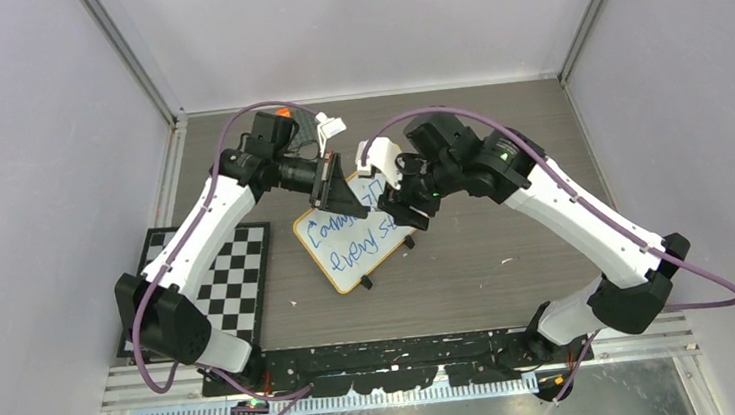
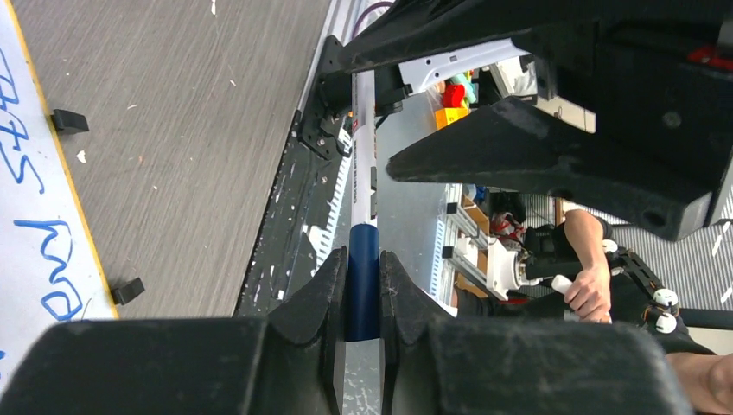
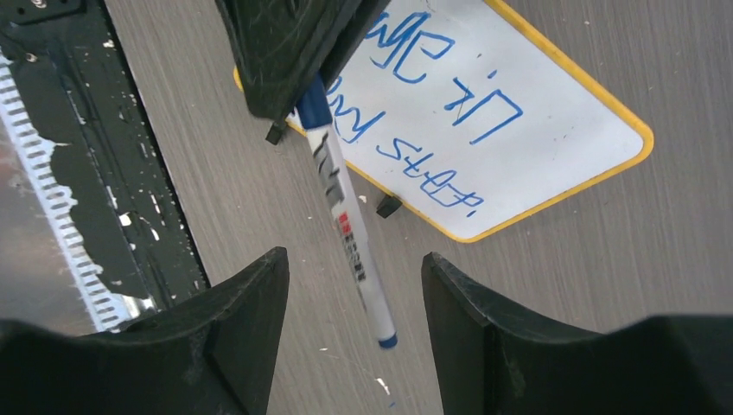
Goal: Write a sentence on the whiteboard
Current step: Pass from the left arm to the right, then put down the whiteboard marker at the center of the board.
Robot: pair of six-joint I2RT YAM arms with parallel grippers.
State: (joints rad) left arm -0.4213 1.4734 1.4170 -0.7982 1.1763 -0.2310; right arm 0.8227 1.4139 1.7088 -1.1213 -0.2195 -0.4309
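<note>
At the left of the counter (image 3: 648, 285) lies a checkerboard mat (image 1: 234, 274), which plays no part in this step. Just right of it, reaching in from the left, the left claw (image 2: 363, 277) is narrow and clamped on the blue cap end of a marker (image 3: 346, 233). The white barrel sticks out beyond the claw and slants down above the counter without touching it.

The whiteboard (image 3: 562, 130) lies flat at mid-counter, turned at an angle, between the mat and the right arm. Both claws hang over its far corner. The sentence (image 3: 428, 177) is on it in blue, in two slanted lines. Only parts are legible, the second line roughly "every st...", and the first is partly covered by the arms in the overhead view.

Further right, the right claw (image 3: 353, 259) stands wide, one finger on each side of the barrel and clear of it, holding nothing.

With the text on the board, the writing looks finished, and the step in hand seems to be dealing with the marker, either a handover or capping. If so, the right claw must next close squarely on the barrel while the left keeps the cap steady. Otherwise it should back straight out without knocking the marker.
</note>
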